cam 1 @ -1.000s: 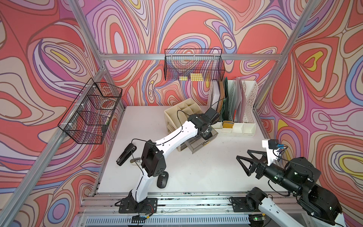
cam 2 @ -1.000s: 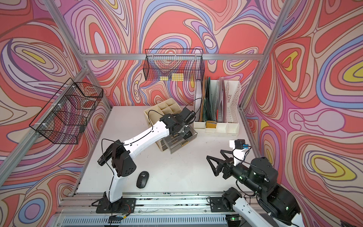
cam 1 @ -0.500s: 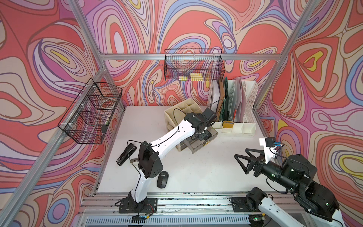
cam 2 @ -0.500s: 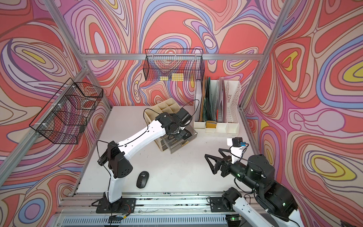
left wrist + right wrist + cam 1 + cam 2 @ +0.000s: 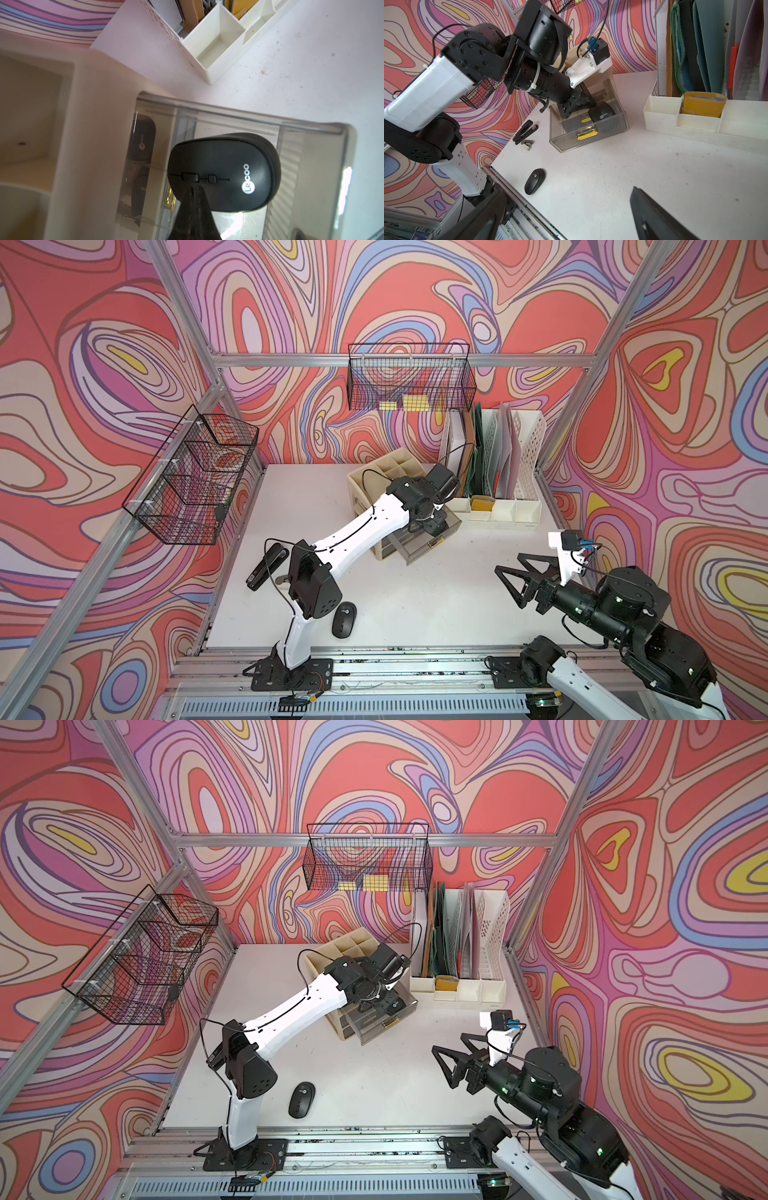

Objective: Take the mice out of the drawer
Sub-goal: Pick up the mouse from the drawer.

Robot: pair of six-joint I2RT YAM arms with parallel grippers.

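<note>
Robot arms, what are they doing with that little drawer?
They're taking computer mice out of the open drawer. The left gripper is shut, with its tip against a black mouse inside the drawer. A second mouse already lies on the table near the front edge. The right gripper hangs open over the table, holding nothing.

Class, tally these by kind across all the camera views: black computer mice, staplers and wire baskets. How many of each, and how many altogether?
Black mice: 2 (one loose out front, one in the open drawer)
Stapler: 1
Wire baskets: 2
Total: 5
</note>
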